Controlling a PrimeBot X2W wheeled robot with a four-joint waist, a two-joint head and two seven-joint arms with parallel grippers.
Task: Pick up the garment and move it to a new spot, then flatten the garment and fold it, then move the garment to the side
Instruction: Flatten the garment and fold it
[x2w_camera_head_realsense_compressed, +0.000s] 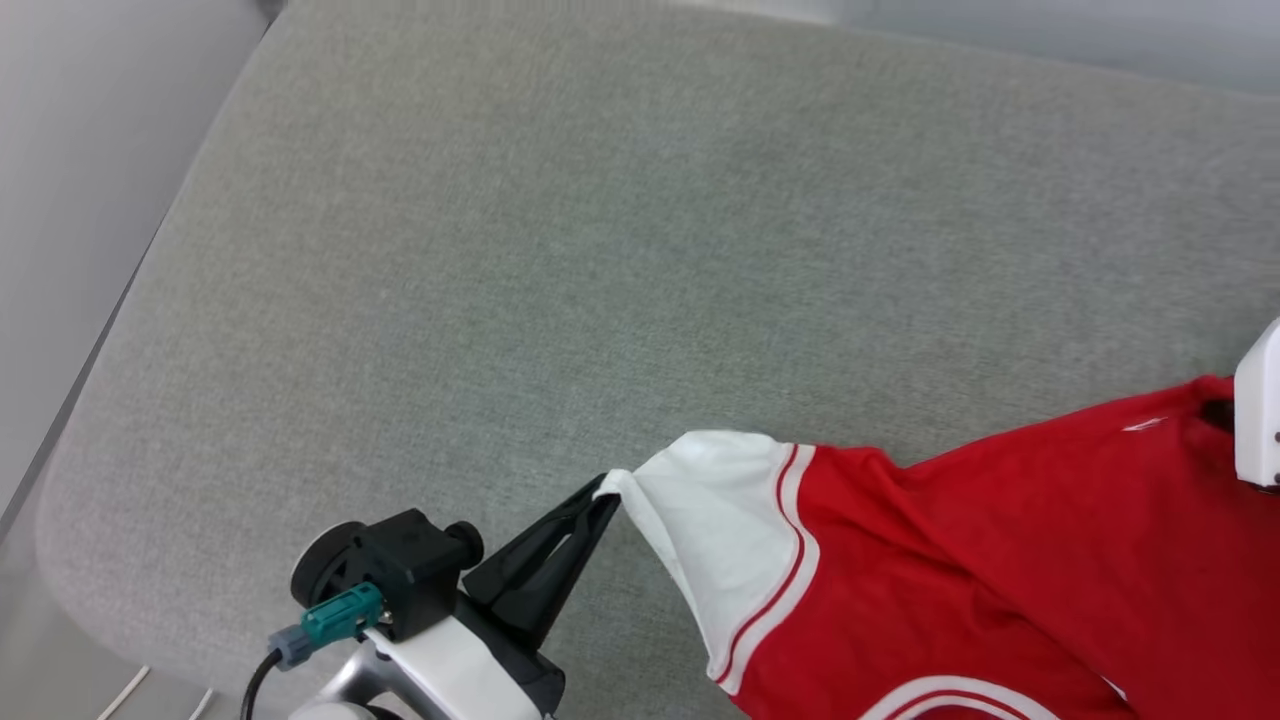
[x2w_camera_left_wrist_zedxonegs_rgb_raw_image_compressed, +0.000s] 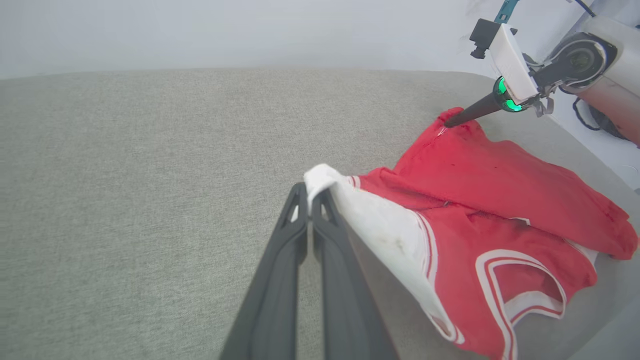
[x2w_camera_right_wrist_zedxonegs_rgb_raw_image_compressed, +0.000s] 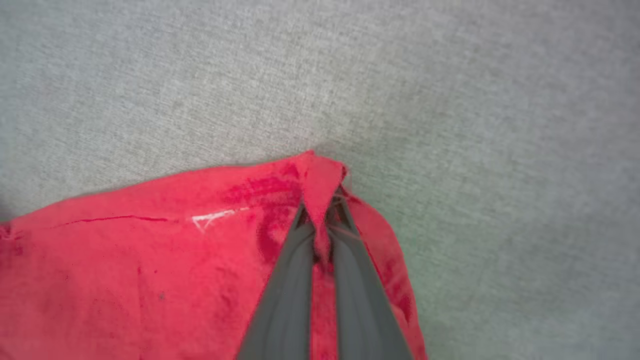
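The garment (x2w_camera_head_realsense_compressed: 1000, 540) is a red jersey with white sleeves and red-white stripe trim, lying rumpled at the lower right of the grey cushion. My left gripper (x2w_camera_head_realsense_compressed: 605, 490) is shut on the tip of its white sleeve (x2w_camera_left_wrist_zedxonegs_rgb_raw_image_compressed: 360, 215), with the dark fingers (x2w_camera_left_wrist_zedxonegs_rgb_raw_image_compressed: 320, 240) pressed together on the cloth. At the garment's far red corner (x2w_camera_right_wrist_zedxonegs_rgb_raw_image_compressed: 320, 175) my right gripper (x2w_camera_right_wrist_zedxonegs_rgb_raw_image_compressed: 320, 220) is shut, a fold of red fabric pinched between its fingers. In the left wrist view the right gripper (x2w_camera_left_wrist_zedxonegs_rgb_raw_image_compressed: 450, 121) touches down on that corner.
The grey fabric surface (x2w_camera_head_realsense_compressed: 640, 250) stretches wide to the left and back, with a rounded edge at the lower left (x2w_camera_head_realsense_compressed: 60, 560). A pale wall or floor strip (x2w_camera_head_realsense_compressed: 70, 200) runs along the left. The right arm's white housing (x2w_camera_head_realsense_compressed: 1260, 410) sits at the right edge.
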